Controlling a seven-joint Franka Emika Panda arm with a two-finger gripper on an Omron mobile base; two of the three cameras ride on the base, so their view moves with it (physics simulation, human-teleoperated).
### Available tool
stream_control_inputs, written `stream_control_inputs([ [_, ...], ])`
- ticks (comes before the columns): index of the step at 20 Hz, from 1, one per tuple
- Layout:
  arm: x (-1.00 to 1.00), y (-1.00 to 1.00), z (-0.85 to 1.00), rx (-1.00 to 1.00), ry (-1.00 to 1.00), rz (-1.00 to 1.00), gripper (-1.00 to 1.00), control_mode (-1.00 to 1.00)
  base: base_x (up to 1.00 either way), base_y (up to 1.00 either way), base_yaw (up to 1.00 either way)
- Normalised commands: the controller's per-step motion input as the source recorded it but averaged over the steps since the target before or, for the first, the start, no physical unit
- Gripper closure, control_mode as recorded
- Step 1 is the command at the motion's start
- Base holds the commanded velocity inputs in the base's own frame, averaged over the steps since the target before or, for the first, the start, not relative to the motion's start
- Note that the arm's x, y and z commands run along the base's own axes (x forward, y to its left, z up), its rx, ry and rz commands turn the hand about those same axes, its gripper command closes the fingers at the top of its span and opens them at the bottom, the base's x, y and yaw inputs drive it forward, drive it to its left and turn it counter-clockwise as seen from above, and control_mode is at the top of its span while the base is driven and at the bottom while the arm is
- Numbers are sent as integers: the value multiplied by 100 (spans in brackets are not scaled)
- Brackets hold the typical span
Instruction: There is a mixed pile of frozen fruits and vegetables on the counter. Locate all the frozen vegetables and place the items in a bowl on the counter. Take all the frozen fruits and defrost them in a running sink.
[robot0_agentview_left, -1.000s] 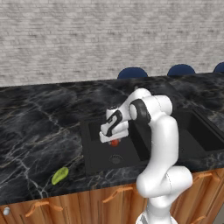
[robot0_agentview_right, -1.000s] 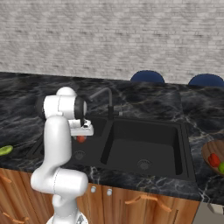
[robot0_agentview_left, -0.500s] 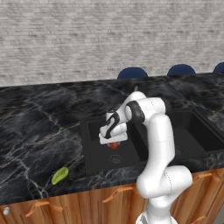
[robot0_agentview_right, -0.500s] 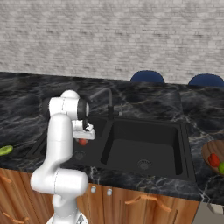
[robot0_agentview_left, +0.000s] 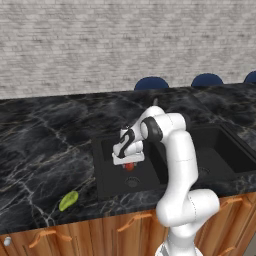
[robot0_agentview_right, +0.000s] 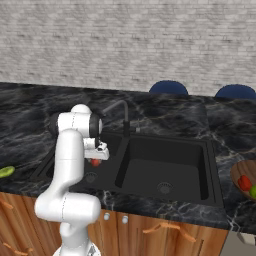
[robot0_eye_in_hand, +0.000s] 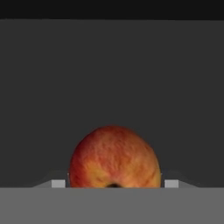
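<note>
Over the left basin of the sink (robot0_agentview_left: 165, 155), in the left base view, the arm bends down from the lower right and its claw (robot0_agentview_left: 129, 162) hangs inside the basin's outline with a red-orange ball (robot0_agentview_left: 130, 166) between the fingers, above the round drain (robot0_agentview_left: 132, 183). The oblong (robot0_agentview_left: 68, 200), yellow-green, lies on the black tabletop (robot0_agentview_left: 45, 145) well to the left of the sink, near the front edge. Blue chair backs (robot0_agentview_left: 151, 82) show behind the tabletop. In the right base view the arm rises at lower left; the claw (robot0_agentview_right: 96, 159) points down over the basin nearest the arm, and the ball (robot0_agentview_right: 95, 162) shows as a red spot just under it, on the basin floor. The faucet (robot0_agentview_right: 121, 116) stands at the back rim between the two basins. The oblong (robot0_agentview_right: 6, 171) sits at the far left edge on the tabletop (robot0_agentview_right: 175, 112). At the far right a wooden bowl (robot0_agentview_right: 239, 175) holds a red chunk (robot0_agentview_right: 244, 183) and a green ball (robot0_agentview_right: 253, 191). In the hand view the ball (robot0_eye_in_hand: 114, 157) sits squarely between the two pale fingertips (robot0_eye_in_hand: 58, 183), with a small gap on each side, so the claw is open around it and not yet gripping it, with the dark flat basin floor (robot0_eye_in_hand: 112, 70) behind.
</note>
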Motion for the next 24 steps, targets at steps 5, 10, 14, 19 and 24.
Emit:
stream_control_inputs([
  [5,1,-1,-12,0,0,-2,-100,-100,0,0,0],
  [10,1,-1,-8,0,0,-1,-100,-100,0,0,0],
  [14,1,0,-3,0,1,0,-100,-100,0,0,0],
  [19,-3,-4,27,2,2,-2,-100,-100,0,0,0],
  [24,-13,-5,38,3,0,-2,-100,-100,0,0,0],
])
